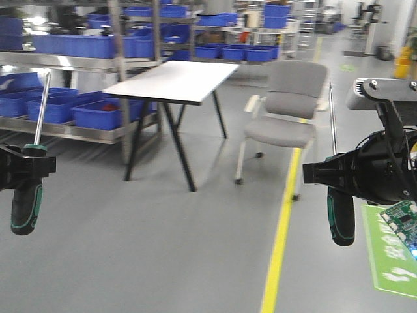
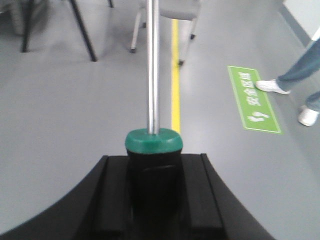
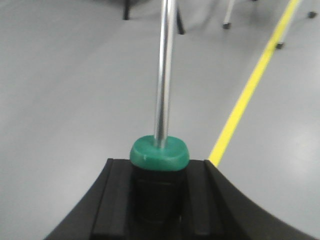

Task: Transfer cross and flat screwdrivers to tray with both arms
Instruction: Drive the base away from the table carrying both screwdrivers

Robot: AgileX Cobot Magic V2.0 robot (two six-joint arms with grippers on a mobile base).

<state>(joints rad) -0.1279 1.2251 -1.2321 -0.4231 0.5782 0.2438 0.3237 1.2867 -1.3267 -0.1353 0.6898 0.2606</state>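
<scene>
My left pincer point(image 1: 26, 167) is pressing together on the left screwdriver point(image 1: 27, 207), gripping it just under the green collar at the top of its black-and-green handle. In the left wrist view its black fingers point(image 2: 107, 200) are sitting tight against both sides of the handle. The handle is hanging below the grip and the steel shaft is pointing up, tilting slightly to the right. My right pincer point(image 1: 333, 173) is pinching the right screwdriver point(image 1: 341, 220) the same way, with the handle hanging below and the shaft standing nearly upright. I cannot tell which tip is cross and which is flat. Both tools are hanging in the air over the grey floor, well apart, one at each side of the front view.

Farther out, the white bench point(image 1: 176, 78) is standing between them and well beyond. A grey chair point(image 1: 290, 107) is sitting just off the bench's right edge. Blue bins point(image 1: 98, 112) are lining shelves behind its left edge. A yellow line point(image 1: 281, 241) is running along the floor past the chair, left of my right pincer, and a green floor sign point(image 1: 391, 264) is lying beneath that arm. In the left wrist view, a person's legs point(image 2: 302, 75) are standing beside the sign.
</scene>
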